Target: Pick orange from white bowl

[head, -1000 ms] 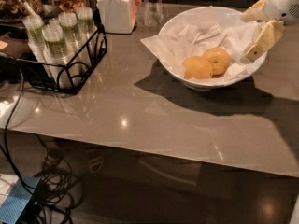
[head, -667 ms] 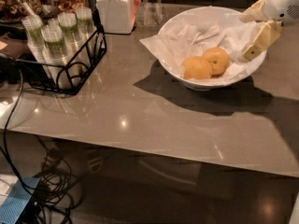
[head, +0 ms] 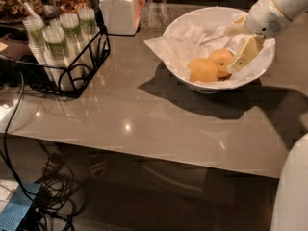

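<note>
The white bowl [head: 183, 32], wide and lined with crumpled white paper, stands at the back right of the table. Two fruits lie in it: one orange [head: 220, 58] on the right and another orange touching it on the left. My gripper [head: 232, 49] reaches in over the bowl's right rim from the upper right. It is open, with one finger [head: 245, 55] just right of the right-hand orange and the other behind and above it. It holds nothing.
A white square jar [head: 118, 9] stands at the back, left of the bowl. A black wire basket [head: 72, 64] of plastic cups sits at the table's left. Cables [head: 29, 143] and a blue box [head: 17, 211] lie on the floor below the table's front edge.
My gripper has moved left and down into the bowl, closer to the oranges. The fruits and bowl have not moved.
</note>
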Controlling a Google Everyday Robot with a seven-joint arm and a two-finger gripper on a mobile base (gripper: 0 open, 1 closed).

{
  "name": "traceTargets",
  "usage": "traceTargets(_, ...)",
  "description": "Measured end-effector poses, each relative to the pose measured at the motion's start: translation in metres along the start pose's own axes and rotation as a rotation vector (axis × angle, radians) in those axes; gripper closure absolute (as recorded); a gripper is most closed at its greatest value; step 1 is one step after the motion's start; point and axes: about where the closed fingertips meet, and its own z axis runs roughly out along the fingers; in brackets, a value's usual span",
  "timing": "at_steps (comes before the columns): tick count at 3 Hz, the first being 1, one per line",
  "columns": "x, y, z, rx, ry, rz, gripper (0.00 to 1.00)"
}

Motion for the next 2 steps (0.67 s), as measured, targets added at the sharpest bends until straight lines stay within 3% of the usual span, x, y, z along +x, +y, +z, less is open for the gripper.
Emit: traceTargets(2,0.0058,-0.0034,0.0081,0.019,0.035,-0.063,0.19)
